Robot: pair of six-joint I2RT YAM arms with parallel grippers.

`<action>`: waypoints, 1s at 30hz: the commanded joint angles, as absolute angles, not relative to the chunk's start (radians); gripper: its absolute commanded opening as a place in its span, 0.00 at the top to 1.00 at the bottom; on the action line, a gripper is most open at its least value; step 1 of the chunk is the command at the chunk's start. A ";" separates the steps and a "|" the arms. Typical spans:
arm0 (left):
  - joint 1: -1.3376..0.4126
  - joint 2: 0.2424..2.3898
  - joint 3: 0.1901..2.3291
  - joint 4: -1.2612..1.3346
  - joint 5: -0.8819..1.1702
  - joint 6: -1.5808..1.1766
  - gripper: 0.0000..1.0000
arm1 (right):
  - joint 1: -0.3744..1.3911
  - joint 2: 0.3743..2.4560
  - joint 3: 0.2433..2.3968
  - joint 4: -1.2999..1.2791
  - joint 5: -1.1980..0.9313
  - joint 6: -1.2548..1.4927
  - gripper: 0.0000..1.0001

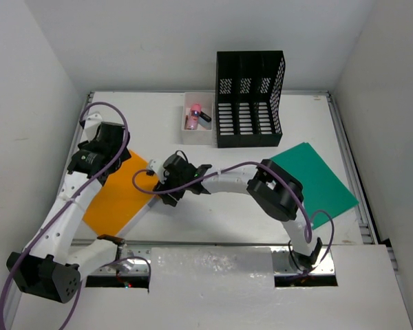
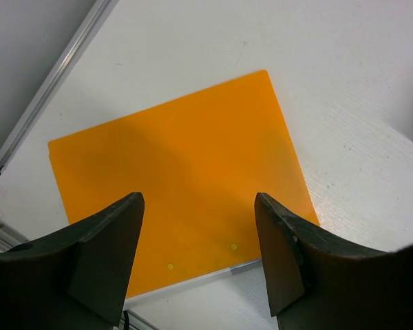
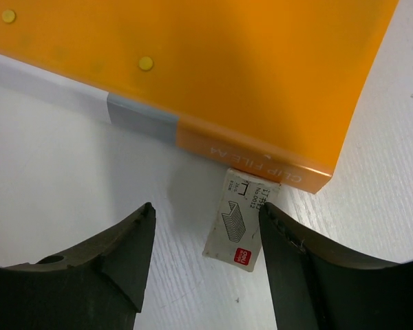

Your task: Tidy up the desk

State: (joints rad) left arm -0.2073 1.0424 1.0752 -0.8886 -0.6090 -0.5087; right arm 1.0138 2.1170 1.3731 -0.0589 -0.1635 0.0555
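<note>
Top external view: the large flat white tabletop (image 1: 193,230), railed in thin metal and walled in white, is seen stretching away from the arm bases at its near edge. On its left part a flat orange plastic clip folder (image 1: 117,196) is laid at an angle. The left gripper (image 2: 199,206) is held above this folder with its fingers spread and nothing between them. The right gripper (image 3: 206,213) is reached across to the folder's right corner, close over the tabletop. Its fingers are likewise spread. A small white cardboard box of staples (image 3: 235,223) is seen lying flat between them, close against the right-hand finger and well apart from the other. It is not pinched. The far end of the staple box is met by the folder's spine edge, near the corner. To the right, a flat green plastic folder (image 1: 316,175) is laid slantwise. At the far edge a small white open box (image 1: 198,139) is placed, with a pink object (image 1: 193,113) and a black object (image 1: 204,115) inside it. A black mesh three-slot file rack (image 1: 249,100) is stood upright just beside it.
</note>
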 commanded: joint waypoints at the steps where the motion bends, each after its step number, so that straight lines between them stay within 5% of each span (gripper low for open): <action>1: -0.206 1.025 1.095 -0.899 -0.614 -0.497 0.37 | 1.028 2.040 1.350 -0.049 -0.112 0.026 0.39; 23: -0.206 1.017 1.089 -0.911 -0.641 -0.479 0.36 | 1.026 2.126 1.316 0.031 -0.006 0.100 0.39; 27: -0.206 1.015 1.083 -0.910 -0.646 -0.476 0.36 | 1.026 2.125 1.289 0.058 0.005 0.124 0.55; 28: -0.204 1.015 1.083 -0.910 -0.646 -0.477 0.36 | 1.026 2.123 1.289 0.042 0.021 0.126 0.73; 30: -0.204 1.011 1.077 -0.907 -0.646 -0.474 0.36 | 1.026 2.106 1.298 0.003 0.041 0.127 0.93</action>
State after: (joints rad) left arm -0.2073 1.0393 1.0752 -0.9180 -0.6273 -0.4892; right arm 1.0233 2.1174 1.3037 0.0242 0.0048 0.1055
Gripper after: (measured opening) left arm 0.638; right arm 0.168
